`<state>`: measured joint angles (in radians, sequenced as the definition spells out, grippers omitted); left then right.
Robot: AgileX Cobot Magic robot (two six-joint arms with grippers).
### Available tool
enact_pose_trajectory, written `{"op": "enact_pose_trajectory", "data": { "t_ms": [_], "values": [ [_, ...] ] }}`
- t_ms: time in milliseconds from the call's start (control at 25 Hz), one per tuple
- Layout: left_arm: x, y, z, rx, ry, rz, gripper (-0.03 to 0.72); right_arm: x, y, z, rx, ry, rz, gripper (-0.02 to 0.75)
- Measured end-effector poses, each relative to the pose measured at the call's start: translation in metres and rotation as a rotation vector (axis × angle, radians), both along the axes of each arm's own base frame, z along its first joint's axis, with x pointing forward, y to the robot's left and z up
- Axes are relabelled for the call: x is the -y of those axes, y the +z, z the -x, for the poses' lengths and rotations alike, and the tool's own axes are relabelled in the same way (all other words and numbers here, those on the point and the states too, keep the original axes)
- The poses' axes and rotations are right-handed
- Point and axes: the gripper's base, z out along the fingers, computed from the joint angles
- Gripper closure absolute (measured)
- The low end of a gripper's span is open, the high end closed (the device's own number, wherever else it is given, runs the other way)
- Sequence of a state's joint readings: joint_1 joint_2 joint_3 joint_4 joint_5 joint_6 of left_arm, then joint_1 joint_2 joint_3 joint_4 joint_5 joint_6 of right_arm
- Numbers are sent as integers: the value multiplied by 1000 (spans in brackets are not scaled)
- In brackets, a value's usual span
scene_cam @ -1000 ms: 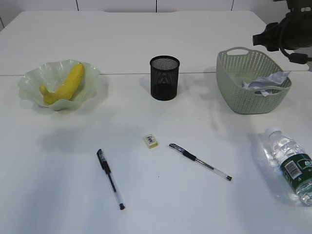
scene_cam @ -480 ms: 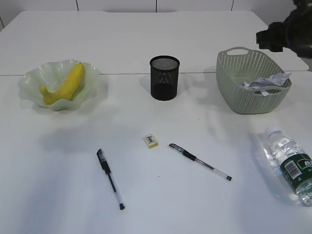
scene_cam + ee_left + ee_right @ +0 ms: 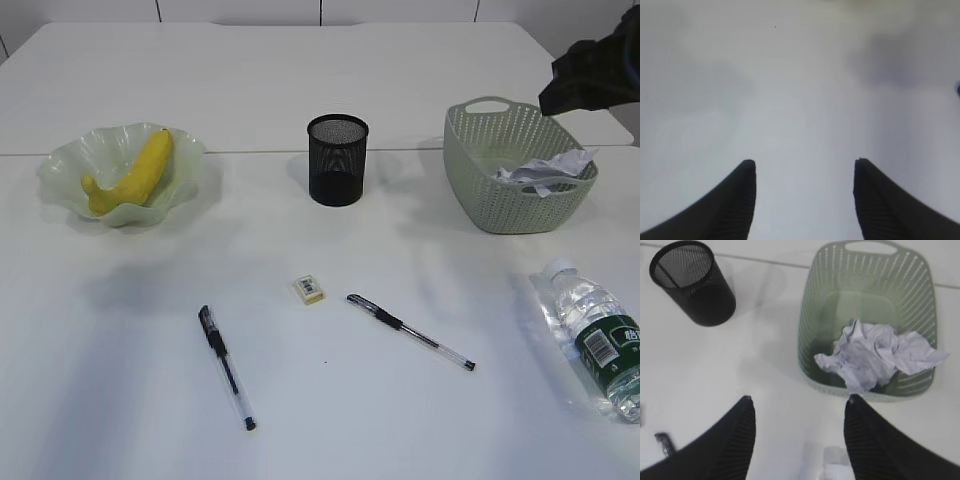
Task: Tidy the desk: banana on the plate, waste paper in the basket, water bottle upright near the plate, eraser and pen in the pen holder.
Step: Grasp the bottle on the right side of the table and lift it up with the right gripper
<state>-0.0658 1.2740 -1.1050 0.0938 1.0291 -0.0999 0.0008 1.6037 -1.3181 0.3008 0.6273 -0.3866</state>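
Crumpled paper in basket — R fingers apart above rim.

White table, carrying: plate near left edge; mesh pen holder mid-table; basket toward right edge; eraser and two pens toward front edge; water bottle lying flat by right edge.

white desk, pale wall behind
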Motion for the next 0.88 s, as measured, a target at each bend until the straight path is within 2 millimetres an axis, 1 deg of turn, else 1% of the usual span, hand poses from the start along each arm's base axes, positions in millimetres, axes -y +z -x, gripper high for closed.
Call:
{"op": "enact_pose_trajectory", "data": {
  "t_ms": [80,120,360,480,520,600,640,680,880],
  "values": [
    [0,0,0,0,0,0,250,-1,4,9,-43,18,-5,310],
    [0,0,0,0,0,2,235,-2,5,12,-65,24,-9,310],
    [1,0,0,-3,2,17,250,-5,15,36,-176,63,-23,310],
    [2,0,0,-4,2,24,251,-6,16,46,-250,88,-25,310],
    [2,0,0,-4,2,24,236,-7,16,50,-279,97,-26,310],
    [2,0,0,-4,2,26,246,-7,14,55,-331,109,-29,310],
    [2,0,0,-4,2,26,228,-7,13,56,-352,112,-23,310],
    [2,0,0,-4,2,26,237,-6,13,58,-369,107,-18,310],
    [2,0,0,-4,3,31,249,2,9,63,-454,31,42,310]
  ]
}}
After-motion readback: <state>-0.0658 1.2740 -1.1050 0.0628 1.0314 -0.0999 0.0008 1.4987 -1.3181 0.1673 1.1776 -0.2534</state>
